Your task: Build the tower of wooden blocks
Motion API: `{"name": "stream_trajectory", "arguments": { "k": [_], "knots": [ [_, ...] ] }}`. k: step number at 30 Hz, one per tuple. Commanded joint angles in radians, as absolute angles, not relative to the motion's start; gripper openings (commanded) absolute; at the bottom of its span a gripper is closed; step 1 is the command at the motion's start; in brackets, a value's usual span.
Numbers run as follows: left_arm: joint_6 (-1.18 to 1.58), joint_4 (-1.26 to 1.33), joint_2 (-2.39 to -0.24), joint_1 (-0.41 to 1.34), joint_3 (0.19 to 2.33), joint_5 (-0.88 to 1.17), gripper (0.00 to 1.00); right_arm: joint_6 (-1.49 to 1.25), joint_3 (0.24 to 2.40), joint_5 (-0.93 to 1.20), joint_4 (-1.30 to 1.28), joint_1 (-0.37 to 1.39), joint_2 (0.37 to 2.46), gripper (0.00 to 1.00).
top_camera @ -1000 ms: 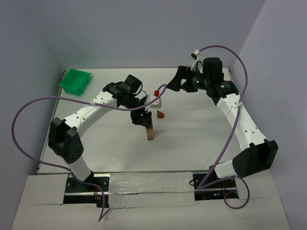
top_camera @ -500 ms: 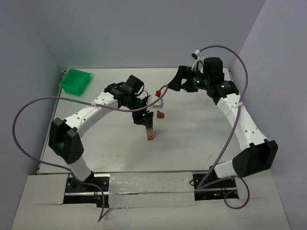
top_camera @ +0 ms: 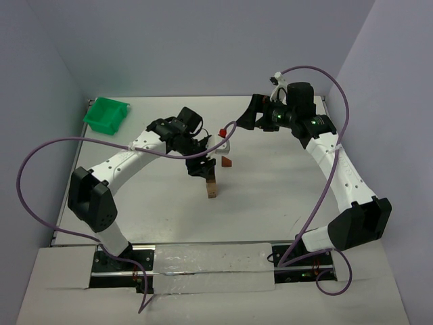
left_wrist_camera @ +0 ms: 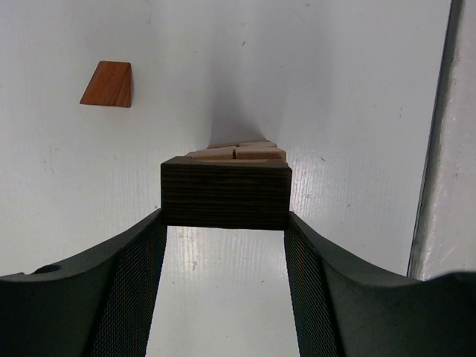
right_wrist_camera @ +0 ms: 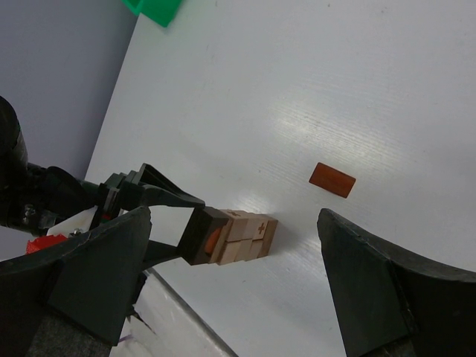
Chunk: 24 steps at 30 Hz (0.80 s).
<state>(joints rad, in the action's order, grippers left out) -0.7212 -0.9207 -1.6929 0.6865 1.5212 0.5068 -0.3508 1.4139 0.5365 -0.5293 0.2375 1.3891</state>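
The tower (top_camera: 212,187) is a narrow stack of tan wood blocks near the table's middle. My left gripper (top_camera: 201,168) is shut on a dark brown block (left_wrist_camera: 225,195), which sits on top of the tan blocks (left_wrist_camera: 239,152). The right wrist view shows the tower (right_wrist_camera: 245,236), the dark block (right_wrist_camera: 201,236) and the left gripper's fingers (right_wrist_camera: 160,195) on either side of it. A reddish-brown wedge (top_camera: 227,162) lies apart on the table, also in the left wrist view (left_wrist_camera: 108,84) and the right wrist view (right_wrist_camera: 332,180). My right gripper (top_camera: 252,116) is open and empty, held high beyond the tower.
A green plastic bin (top_camera: 106,114) stands at the far left corner and shows in the right wrist view (right_wrist_camera: 154,9). Purple cables loop beside both arms. The table's edge (left_wrist_camera: 439,134) runs to the right of the tower in the left wrist view.
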Motion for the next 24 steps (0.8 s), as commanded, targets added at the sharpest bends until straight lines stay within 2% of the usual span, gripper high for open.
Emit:
{"name": "stream_trajectory", "arguments": {
  "k": [1, 16, 24],
  "knots": [
    [-0.721, -0.909, -1.649, 0.692, 1.509, 0.505, 0.13, -0.356, 1.413, 0.552, -0.494, 0.23, 1.354, 1.0],
    [-0.715, -0.913, -1.638, 0.692, 1.496, 0.502, 0.17, -0.359, 1.408, 0.554, -0.488, 0.23, 1.355, 1.0],
    [-0.721, -0.915, -1.64, 0.692, 1.496, 0.503, 0.42, -0.359, 1.407, 0.554, -0.488, 0.23, 1.355, 1.0]
  ]
}}
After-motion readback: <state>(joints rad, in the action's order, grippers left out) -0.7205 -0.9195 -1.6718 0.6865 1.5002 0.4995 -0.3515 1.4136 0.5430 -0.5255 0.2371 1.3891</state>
